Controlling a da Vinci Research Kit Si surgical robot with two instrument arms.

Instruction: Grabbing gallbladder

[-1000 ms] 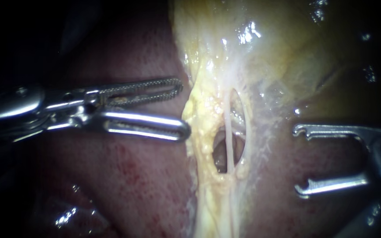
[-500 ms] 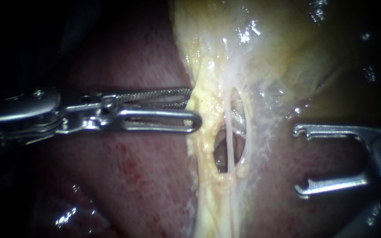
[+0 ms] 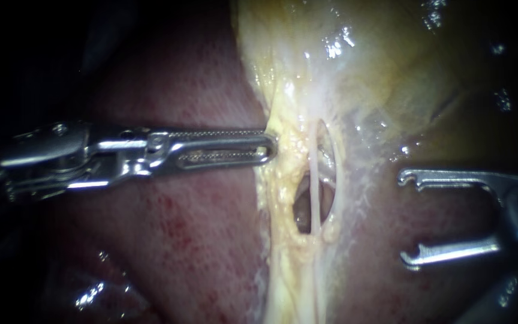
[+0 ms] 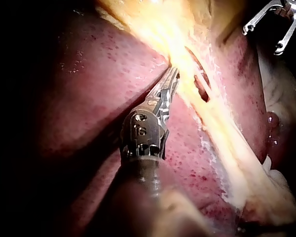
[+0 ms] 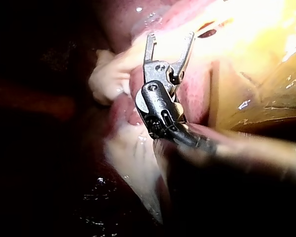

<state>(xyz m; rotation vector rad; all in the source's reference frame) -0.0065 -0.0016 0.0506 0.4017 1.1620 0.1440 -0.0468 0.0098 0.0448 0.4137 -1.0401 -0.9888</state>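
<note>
The yellow-green gallbladder (image 3: pixel 379 72) fills the upper right of the endoscope view and narrows into a strip of yellow fatty tissue (image 3: pixel 283 180). My left instrument (image 3: pixel 269 146) reaches in over the liver (image 3: pixel 181 240). Its jaws lie together, shut on the left edge of that yellow tissue. The left wrist view shows the same jaws (image 4: pixel 171 71) pinched at the tissue's edge. A thin pale tube (image 3: pixel 313 192) crosses a window in the strip. My right instrument (image 3: pixel 407 217) hangs to the right with jaws wide open, holding nothing.
Dark red liver lies on both sides of the yellow strip. In the right wrist view, pale tissue folds (image 5: pixel 113 74) lie beside my right instrument (image 5: pixel 170 37), with the gallbladder (image 5: pixel 266 74) ahead of it. The left wrist view shows the right instrument (image 4: pixel 261 38) beyond the strip.
My left instrument advanced right to the yellow tissue's edge and its jaws went from wide open to shut on it. The right instrument has not moved.
</note>
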